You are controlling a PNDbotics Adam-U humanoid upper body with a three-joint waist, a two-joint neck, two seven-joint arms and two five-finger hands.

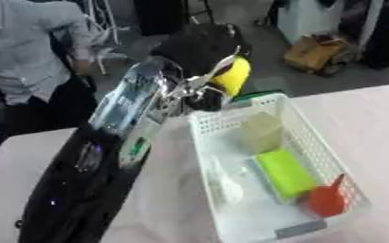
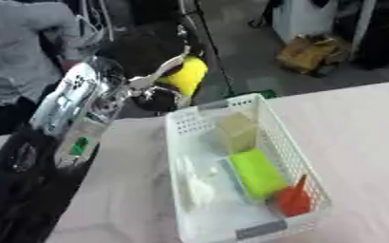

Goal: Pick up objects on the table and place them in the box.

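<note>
Up beyond the far end of the box (image 1: pixel 324 142), the left hand (image 1: pixel 199 83) hangs with its fingers curled round a yellow object (image 1: pixel 234 75), which sits just right of the palm and above the box's far left corner. Below and to the right of the hand, the white slatted box rests on the pale bench (image 1: pixel 372 118). Inside it, nearest the hand, stands a tan block (image 1: pixel 261 130); further on lies a lime-green block (image 1: pixel 284 172), then a red-orange piece (image 1: pixel 327 198) at the near right corner, with something pale and clear (image 2: pixel 196 186) along the left wall. The right hand shows in neither view.
</note>
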